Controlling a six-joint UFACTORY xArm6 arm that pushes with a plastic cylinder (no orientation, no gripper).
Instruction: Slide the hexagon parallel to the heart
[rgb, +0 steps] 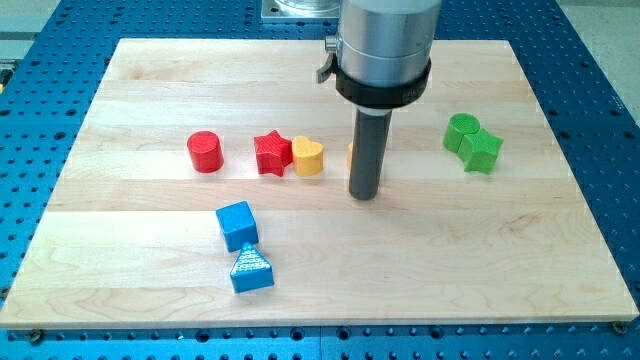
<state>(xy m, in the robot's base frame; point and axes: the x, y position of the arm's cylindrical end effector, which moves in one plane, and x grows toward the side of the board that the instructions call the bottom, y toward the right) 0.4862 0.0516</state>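
A yellow heart (308, 157) lies near the board's middle, touching a red star (271, 152) on its left. Just right of the heart, a sliver of another yellow block (351, 155) shows from behind my rod; its shape cannot be made out. My tip (364, 196) rests on the board directly below that hidden yellow block, to the right of and slightly below the heart. The rod covers most of the block.
A red cylinder (204, 152) sits left of the star. A blue cube (237, 225) and a blue triangle (250, 270) lie at lower left. A green cylinder (462, 132) and a green star (481, 151) touch at the right. The wooden board (520, 250) ends at blue perforated table.
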